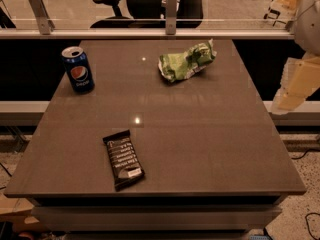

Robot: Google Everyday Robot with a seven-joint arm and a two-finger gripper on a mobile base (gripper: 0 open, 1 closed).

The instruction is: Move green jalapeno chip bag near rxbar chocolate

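Note:
The green jalapeno chip bag (pixel 187 61) lies crumpled on the far right part of the dark table (pixel 200 134). The rxbar chocolate (pixel 123 159) lies flat near the table's front edge, left of centre, with its white label toward the front. The two are well apart. My gripper (pixel 294 86) hangs at the right edge of the view, beyond the table's right side and off the surface. It is to the right of the chip bag, touches nothing and holds nothing that I can see.
A blue Pepsi can (pixel 78 69) stands upright at the table's far left. A glass railing (pixel 170 14) with metal posts runs behind the table, with an office chair (pixel 145 1) beyond it. The floor drops away on both sides.

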